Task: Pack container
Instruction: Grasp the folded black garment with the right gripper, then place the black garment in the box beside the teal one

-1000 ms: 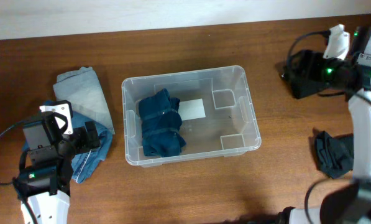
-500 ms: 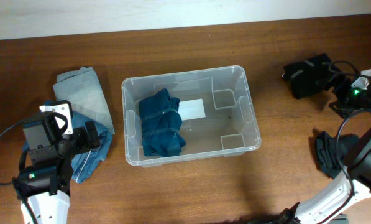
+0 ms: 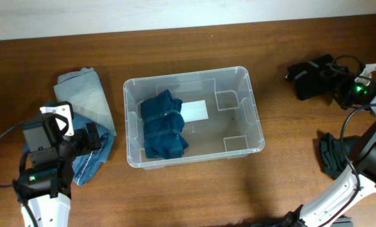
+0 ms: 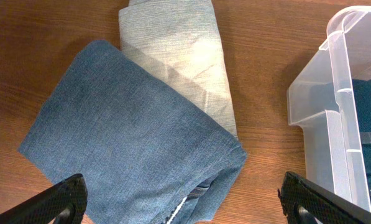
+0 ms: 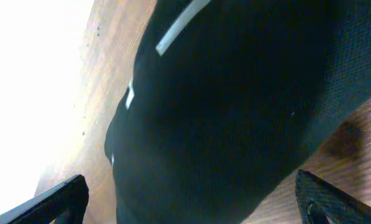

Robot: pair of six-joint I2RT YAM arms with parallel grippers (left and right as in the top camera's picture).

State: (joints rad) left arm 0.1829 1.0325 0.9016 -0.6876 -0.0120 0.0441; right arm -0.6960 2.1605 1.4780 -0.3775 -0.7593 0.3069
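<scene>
The clear container [image 3: 256,135] stands mid-table with a folded dark blue garment [image 3: 163,123] in its left half and a white label [image 3: 194,110] on its base. Its corner shows in the left wrist view [image 4: 334,106]. My left gripper [image 4: 185,202] is open above folded blue jeans [image 4: 123,143] that overlap a light denim piece [image 4: 179,56], left of the container. My right gripper [image 5: 191,202] is open just above a black folded garment [image 5: 235,106] at the far right [image 3: 313,77]; the right wrist sits at the frame edge [image 3: 364,88].
A second dark garment [image 3: 336,157] lies crumpled at the right edge. The jeans stack [image 3: 87,113] lies close to the container's left wall. The table's far edge meets a pale wall.
My right arm has come down from high beside the black garment and now hangs just above it. The left arm and the clothes are unchanged.
</scene>
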